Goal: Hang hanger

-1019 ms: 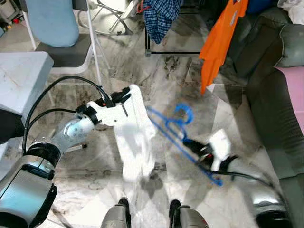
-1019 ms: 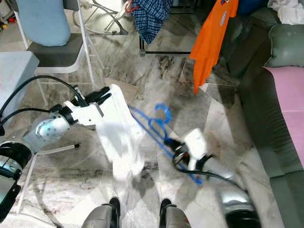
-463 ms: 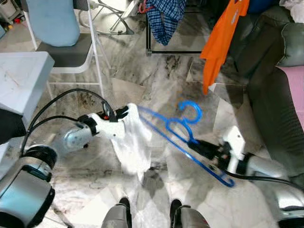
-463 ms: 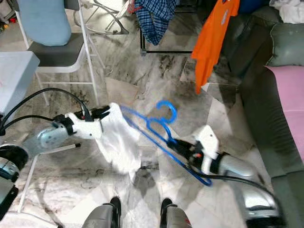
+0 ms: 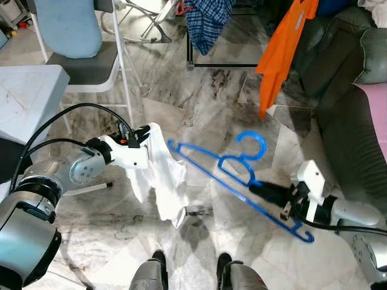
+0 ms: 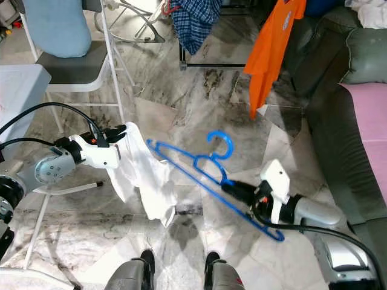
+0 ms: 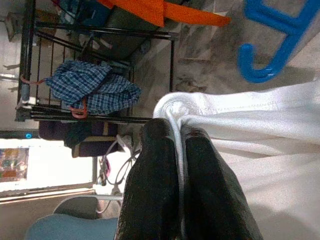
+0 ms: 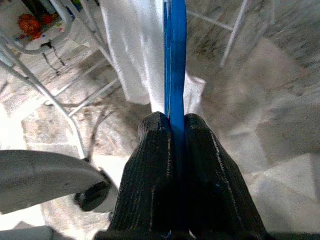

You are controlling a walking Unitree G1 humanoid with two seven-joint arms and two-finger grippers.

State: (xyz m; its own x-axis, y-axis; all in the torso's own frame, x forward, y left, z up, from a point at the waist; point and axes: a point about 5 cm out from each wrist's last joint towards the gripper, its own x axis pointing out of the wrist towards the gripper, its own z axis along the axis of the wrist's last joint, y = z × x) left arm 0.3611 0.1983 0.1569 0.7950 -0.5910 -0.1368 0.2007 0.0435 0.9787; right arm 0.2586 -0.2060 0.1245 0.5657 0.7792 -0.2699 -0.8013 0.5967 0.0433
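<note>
So a thin blue plastic hanger [image 5: 242, 181] with a curled hook is held tilted above the marble floor [image 5: 205, 103], pinched by the right pincer [image 5: 266, 192]. A white cloth [image 5: 158, 175] is gripped at its bunched edge by the left pincer [image 5: 140, 134]; its shape can't be made out.

The place is a home living room. It has a marble floor [image 5: 199, 90], a dark green sofa [image 5: 351, 139] on the right, a folding chair [image 5: 84, 54] far left, and a drying rack [image 5: 208, 36] with clothes at the far side.
</note>
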